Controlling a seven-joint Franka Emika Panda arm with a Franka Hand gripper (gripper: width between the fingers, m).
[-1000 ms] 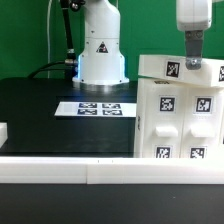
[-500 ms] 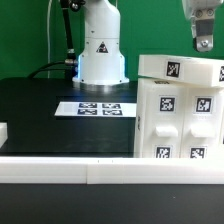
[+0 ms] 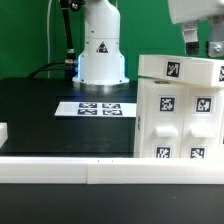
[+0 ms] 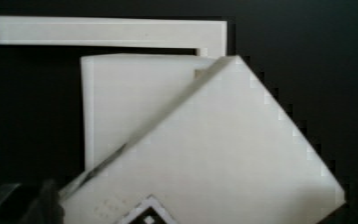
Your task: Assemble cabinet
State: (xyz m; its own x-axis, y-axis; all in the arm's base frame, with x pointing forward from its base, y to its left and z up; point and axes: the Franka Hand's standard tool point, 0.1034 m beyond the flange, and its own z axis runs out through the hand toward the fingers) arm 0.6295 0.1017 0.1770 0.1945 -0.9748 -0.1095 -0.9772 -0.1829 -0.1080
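Gripper [image 3: 203, 43] at 1 o'clock in the exterior view, above the cabinet [image 3: 180, 115] and clear of it — fingers apart, nothing between them. Cabinet stands on the black table [image 3: 40, 110] at 3 o'clock, tags facing the camera. Marker board [image 3: 98, 108] lies flat just beside it, at center.

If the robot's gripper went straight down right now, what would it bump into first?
Most likely the cabinet. The gripper hangs just above its top panel, and the wrist view shows white panels right beneath. Exact depth is unclear.
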